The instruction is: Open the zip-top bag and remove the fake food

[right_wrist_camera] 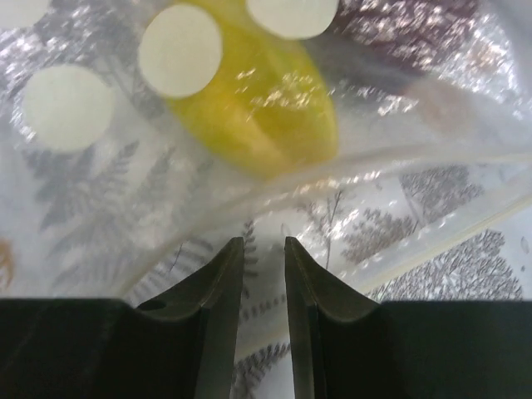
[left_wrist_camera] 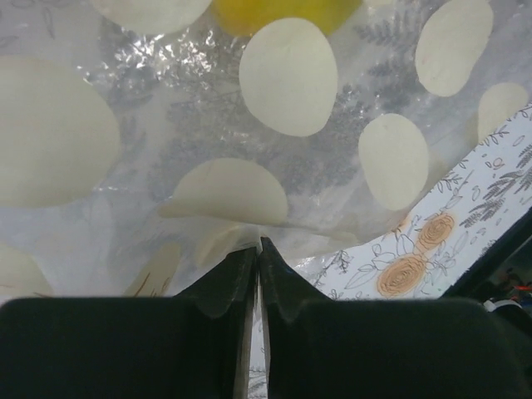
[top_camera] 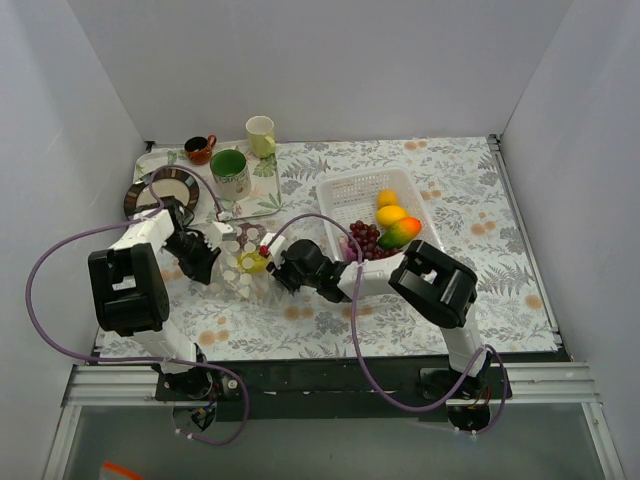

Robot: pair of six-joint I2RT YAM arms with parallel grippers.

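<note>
The clear zip-top bag with white polka dots lies on the cloth between my two grippers. A yellow lemon and a dark purple piece are in it. My left gripper is at the bag's left edge; in the left wrist view the gripper is shut on the bag's film, with the lemon beyond. My right gripper is at the bag's right edge. In the right wrist view it stands narrowly open over the bag's edge strip, the lemon and a dark purple piece just ahead.
A white perforated basket to the right holds grapes, a yellow fruit, an orange one and a mango-like one. At the back left stand a green mug, a cream cup, a brown cup and a dark plate.
</note>
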